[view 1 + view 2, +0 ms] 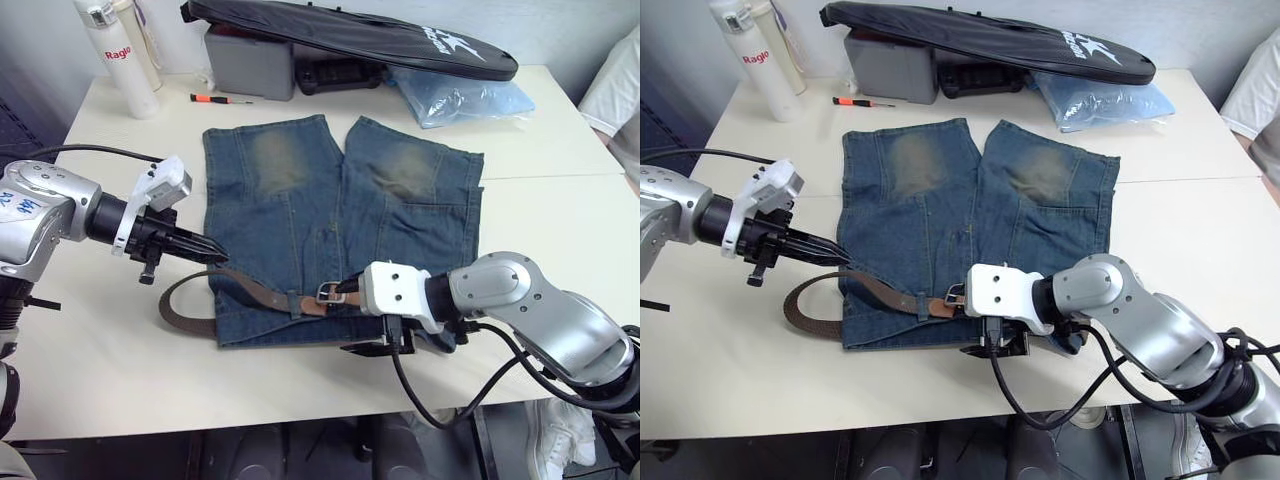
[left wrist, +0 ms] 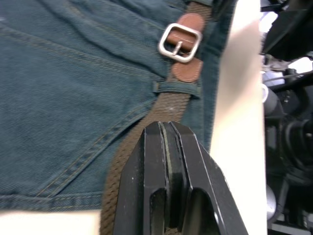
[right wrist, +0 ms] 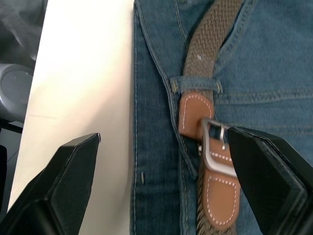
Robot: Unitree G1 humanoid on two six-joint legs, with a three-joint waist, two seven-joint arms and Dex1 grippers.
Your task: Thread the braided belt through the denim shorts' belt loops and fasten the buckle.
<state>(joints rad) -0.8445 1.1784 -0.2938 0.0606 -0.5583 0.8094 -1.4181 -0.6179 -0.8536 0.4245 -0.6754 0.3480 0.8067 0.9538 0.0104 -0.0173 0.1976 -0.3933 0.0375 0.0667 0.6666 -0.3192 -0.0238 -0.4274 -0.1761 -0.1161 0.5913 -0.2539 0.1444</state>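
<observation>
Braided belt (image 1: 250, 290) along denim shorts (image 1: 340, 200) waistband edge, near table (image 1: 560, 210) edge

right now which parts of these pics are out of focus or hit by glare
Left wrist view: the right gripper is soft and close to the lens, while the buckle and denim shorts are sharp. Right wrist view: the black fingers blur, the belt loop stays crisp, and the table looks washed out. Left eye view: even light, with faint shadows under the right gripper.
</observation>
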